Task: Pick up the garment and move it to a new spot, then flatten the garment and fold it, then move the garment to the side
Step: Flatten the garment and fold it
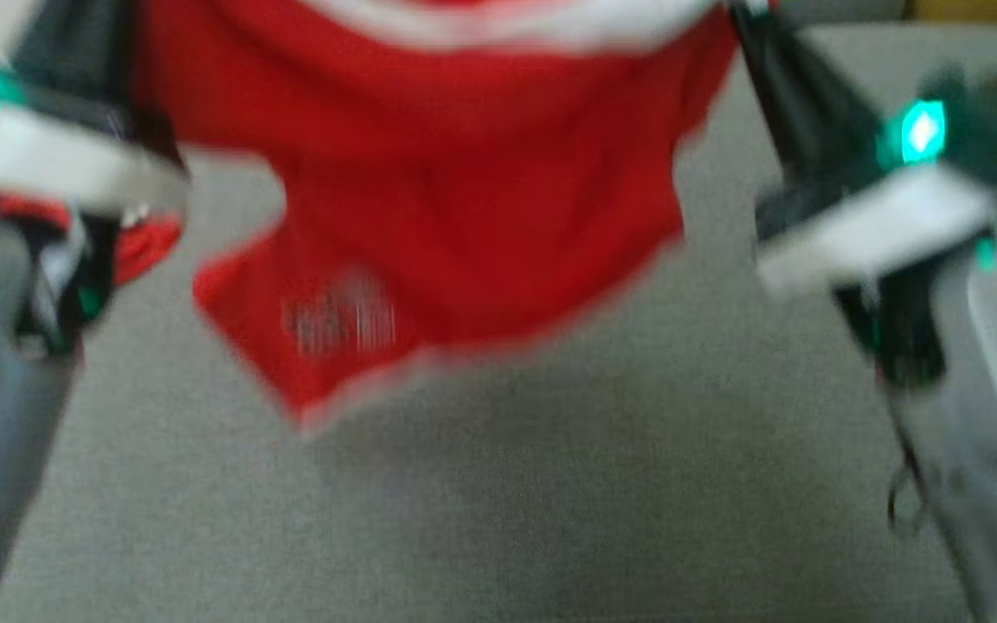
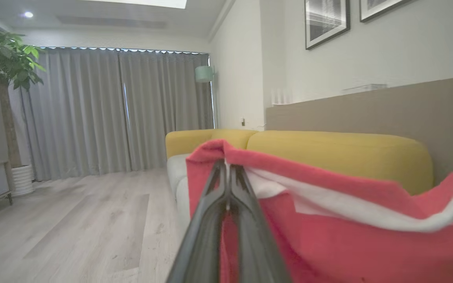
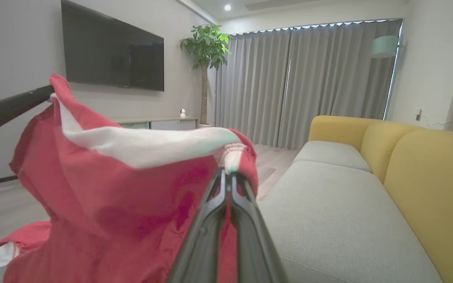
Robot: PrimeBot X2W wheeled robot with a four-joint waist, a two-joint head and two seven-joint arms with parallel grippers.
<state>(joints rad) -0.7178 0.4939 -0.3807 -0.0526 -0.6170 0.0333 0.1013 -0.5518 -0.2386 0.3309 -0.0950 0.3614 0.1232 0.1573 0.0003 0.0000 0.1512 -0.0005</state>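
Head view: we see the red garment (image 1: 464, 199) hanging over the grey sofa seat (image 1: 498, 519), its print (image 1: 338, 316) too blurred to read. Left wrist view: our left gripper (image 2: 226, 167) clamps its upper edge. Right wrist view: our right gripper (image 3: 230, 175) pinches that same edge.

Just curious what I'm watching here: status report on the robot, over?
Both shut on the red garment: left claw, right claw. It hangs spread between them over the grey sofa seat. No obstacle seen.
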